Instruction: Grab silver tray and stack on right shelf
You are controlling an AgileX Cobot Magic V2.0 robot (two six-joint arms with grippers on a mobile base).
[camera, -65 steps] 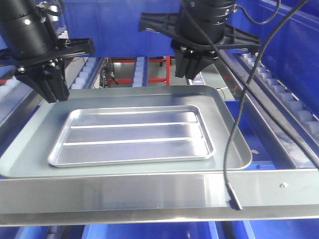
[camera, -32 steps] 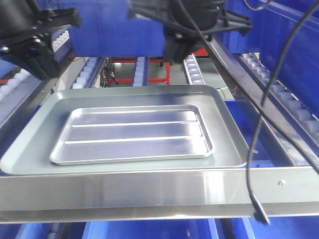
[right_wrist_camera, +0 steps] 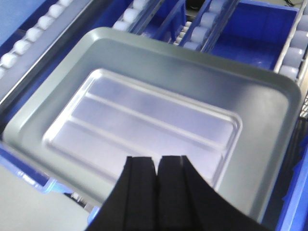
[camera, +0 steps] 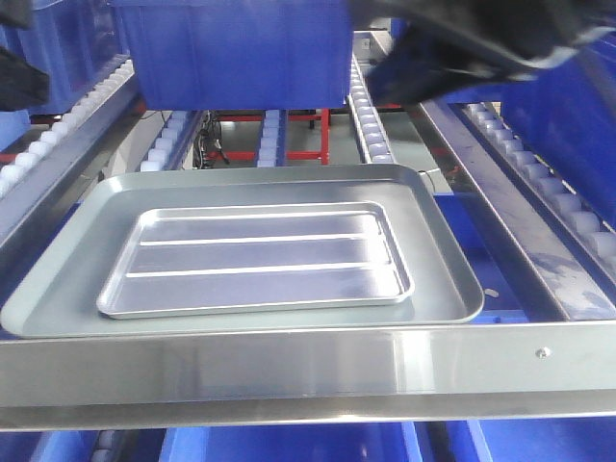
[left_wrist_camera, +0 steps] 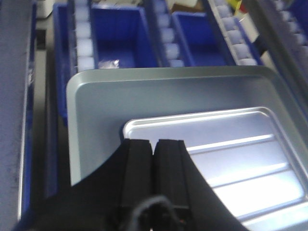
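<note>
The silver tray [camera: 255,260], shiny with two long ridges, lies flat inside the larger dull grey tray [camera: 58,294] on the roller rack, behind the broad steel edge bar [camera: 289,366]. In the left wrist view my left gripper [left_wrist_camera: 155,142] is shut and empty, above the silver tray's [left_wrist_camera: 231,149] corner. In the right wrist view my right gripper [right_wrist_camera: 157,159] is shut and empty, above the silver tray's [right_wrist_camera: 139,120] near rim. In the front view my blurred grippers show at the top left [camera: 14,82] and top right [camera: 462,48].
A blue bin [camera: 241,48] stands on the rollers behind the trays. White roller rails [camera: 371,125] run back along both sides, with more on the right [camera: 568,207]. Blue bins [left_wrist_camera: 118,38] sit below the rack.
Both arms have lifted up and away from the trays, and their grippers are still in the front view. The silver tray and the grey tray have not moved.
</note>
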